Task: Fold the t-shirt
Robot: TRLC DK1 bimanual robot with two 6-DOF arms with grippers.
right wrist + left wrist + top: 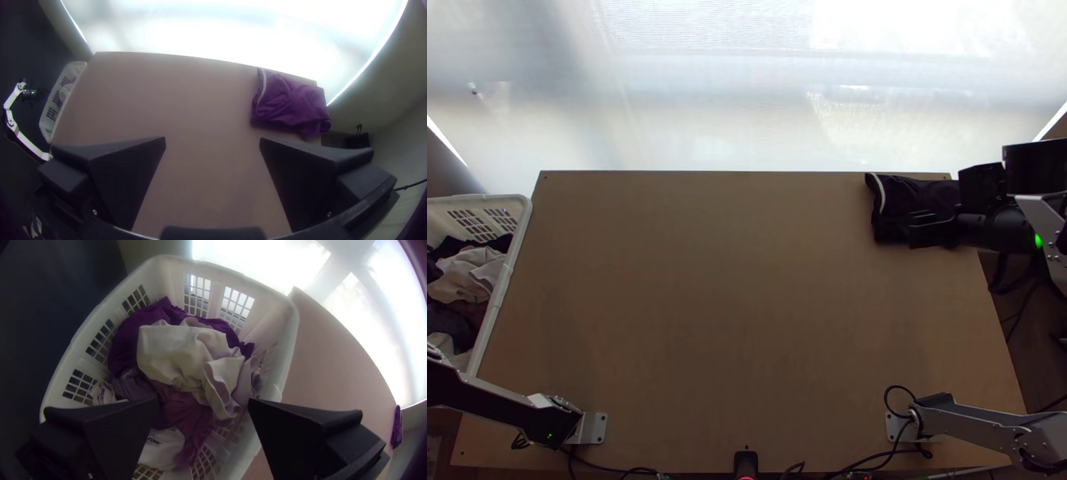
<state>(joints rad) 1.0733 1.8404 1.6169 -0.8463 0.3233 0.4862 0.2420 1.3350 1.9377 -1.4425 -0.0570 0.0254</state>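
Left gripper [203, 401]: fingers spread wide, nothing between them. It is held over the white basket [287, 329], aimed at the heap inside, I judge so that I can pinch the top layer first. Right gripper [212, 140]: also spread and empty, held high on the table's far right side, which I read as waiting out of the left arm's way.

Heap: a pale garment [178, 351] lies bunched on top of purple cloth [126, 344]. Being uppermost, it looks the likeliest pick; whether it is a t-shirt I cannot tell.

Farther out: a purple garment [296, 104] lies in a compact bundle at the far right corner of the table [747, 296], its pale trim along one side. I take it for a finished t-shirt, parked there to leave the middle free for spreading the next; layers not countable from here. The basket sits just beside the table's left edge, presumably for a short carry.

Judgement: next fold not begun. I should close on one layer only; a deep grab could drag the purple cloth along.
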